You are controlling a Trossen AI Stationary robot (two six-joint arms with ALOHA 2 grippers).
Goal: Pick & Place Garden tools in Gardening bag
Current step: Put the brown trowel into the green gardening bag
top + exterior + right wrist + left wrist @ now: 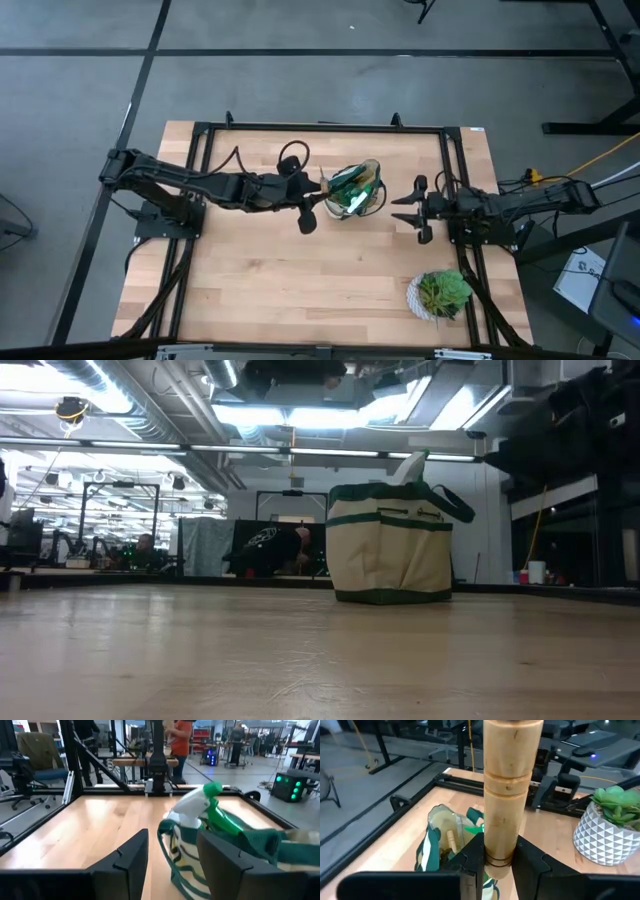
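The high view looks straight down on the whole worktop (250, 290). The low view looks level across it. Both wrist views sit close, sharing the gardening bag (437, 840).

No legible text, label, brand, number or sign in any view. The gardening bag (390, 542) shows plain beige canvas with green trim, no lettering readable. The wooden handle (507, 785) in the left wrist view carries only turned grooves, no marking. The white plant pot (600, 837) has a geometric pattern, not writing. Background room fixtures are too indistinct to read.
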